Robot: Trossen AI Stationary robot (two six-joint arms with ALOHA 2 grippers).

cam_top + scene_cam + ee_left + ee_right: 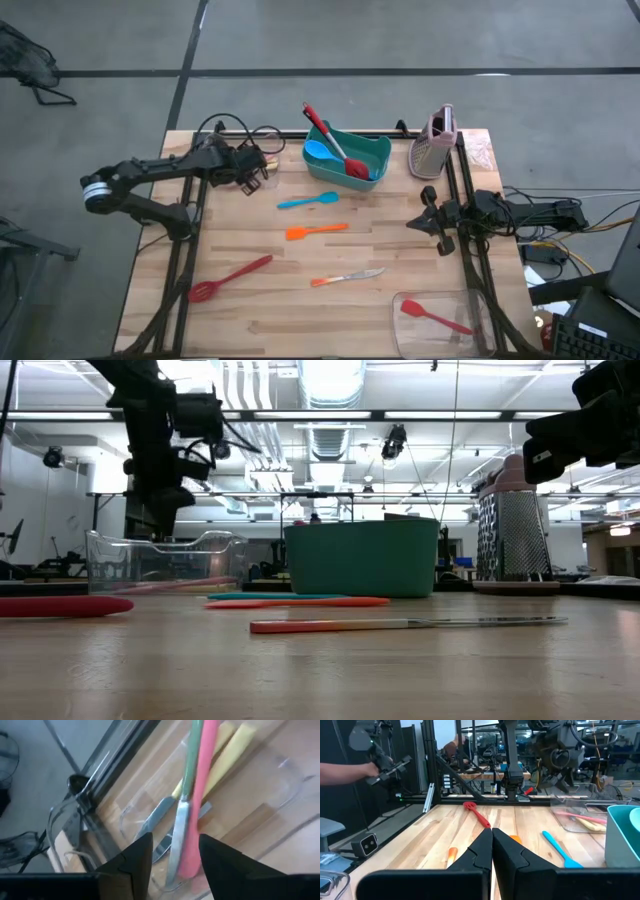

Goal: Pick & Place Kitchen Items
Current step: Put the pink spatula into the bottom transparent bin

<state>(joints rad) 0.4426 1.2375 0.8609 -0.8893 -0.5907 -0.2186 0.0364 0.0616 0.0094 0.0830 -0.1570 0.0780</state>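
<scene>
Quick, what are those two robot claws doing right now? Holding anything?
Left gripper: open over the clear tub, holding nothing; a pink utensil lies in the tub between its fingers.
Right gripper: shut, empty.

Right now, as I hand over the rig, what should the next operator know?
Left gripper open above the back-left clear tub, which holds a pink-handled utensil and yellow-handled cutlery.
Right gripper shut, waiting at the table's right edge.
Teal bin holds a red spatula.
Left on the table: blue spoon, orange spatula, red slotted spoon, orange-handled knife.
</scene>
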